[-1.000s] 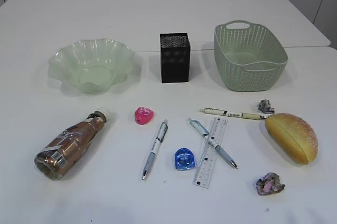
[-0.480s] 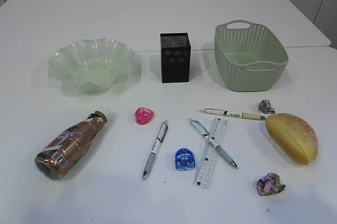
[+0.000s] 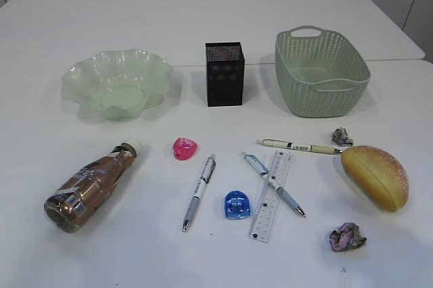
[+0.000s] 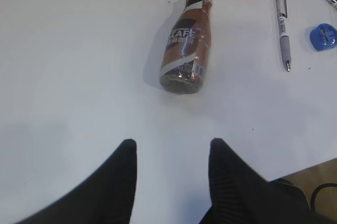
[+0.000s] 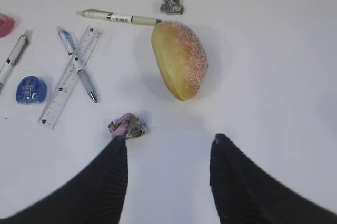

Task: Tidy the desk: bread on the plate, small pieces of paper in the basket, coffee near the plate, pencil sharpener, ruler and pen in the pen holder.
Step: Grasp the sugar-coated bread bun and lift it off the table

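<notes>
On the white desk (image 3: 203, 24) the golden bread (image 3: 375, 177) lies at the right and the brown coffee (image 3: 91, 184) lies on its side at the left. Between them are a pink pencil sharpener (image 3: 184, 148), a blue one (image 3: 237, 204), the clear ruler (image 3: 272, 195) and three pens (image 3: 199, 192). Small crumpled papers (image 3: 347, 236) lie near the bread. The plate (image 3: 116, 84), pen holder (image 3: 224, 74) and basket (image 3: 320, 72) stand behind, all empty. My left gripper (image 4: 172, 142) is open, short of the coffee (image 4: 187, 45). My right gripper (image 5: 169, 139) is open below the bread (image 5: 180, 58), its left fingertip by a paper ball (image 5: 128, 125).
A second paper ball (image 3: 342, 136) sits by the cream pen (image 3: 298, 146). One blue pen (image 3: 272, 183) lies across the ruler. The desk's near edge with a brown surface (image 4: 310, 182) shows in the left wrist view. Neither arm appears in the exterior view.
</notes>
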Robot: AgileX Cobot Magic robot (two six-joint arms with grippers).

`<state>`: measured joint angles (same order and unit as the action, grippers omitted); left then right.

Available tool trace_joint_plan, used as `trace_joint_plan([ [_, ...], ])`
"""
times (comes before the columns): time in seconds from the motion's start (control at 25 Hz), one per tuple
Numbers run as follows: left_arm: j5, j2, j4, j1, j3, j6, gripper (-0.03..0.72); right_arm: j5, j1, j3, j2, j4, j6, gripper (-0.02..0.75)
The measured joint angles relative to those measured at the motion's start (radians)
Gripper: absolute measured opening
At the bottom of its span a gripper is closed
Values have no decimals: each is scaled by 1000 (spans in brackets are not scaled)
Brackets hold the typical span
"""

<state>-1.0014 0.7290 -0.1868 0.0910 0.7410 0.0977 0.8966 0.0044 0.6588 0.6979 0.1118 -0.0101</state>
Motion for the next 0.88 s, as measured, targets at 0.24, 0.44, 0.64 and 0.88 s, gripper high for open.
trace_joint_plan([
  [0.24,27,128,2,4,0,0,318,-42,0,0,152,13,20,407],
  [0.44,78,211,2,4,0,0,344,-83,0,0,316,13,49,417],
  [0.64,87,274,-10,4,44,0,418,-164,0,10,456,13,51,486],
  [0.88,93,322,-12,4,92,0,426,-245,0,48,580,6,70,499],
])
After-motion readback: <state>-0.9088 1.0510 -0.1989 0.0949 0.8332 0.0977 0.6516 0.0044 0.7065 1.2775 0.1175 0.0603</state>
